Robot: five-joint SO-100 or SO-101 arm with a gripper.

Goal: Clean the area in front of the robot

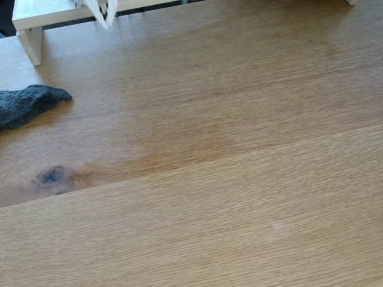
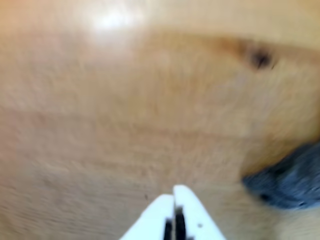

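At the twelve o'clock edge of the fixed view, hanging the claw (image 1: 105, 13) just in front of the white frame (image 1: 36, 18), tips pressed together and pinching nothing. Looking down in the wrist view onto the same claw (image 2: 174, 202) at six o'clock, again with no gap between the tips; probably carrying it closed because nothing is within reach yet.

Leaving the tabletop (image 1: 239, 179) mostly bare, the one stray item being a dark grey cloth (image 1: 30, 103) at nine o'clock, lying limp and flat, partly cut off by the picture edge, well apart from the claw. Catching that cloth (image 2: 290, 180) at about four o'clock in the wrist view, blurred, off to the side of the claw rather than under it.

Showing a dark knot (image 1: 52, 176) at eight o'clock, near the cloth; being part of the wood, not calling for removal.

Judging the next move: swinging toward the cloth, spreading the claw and coming down over a raised fold, since flat soft fabric is offering little to grip.
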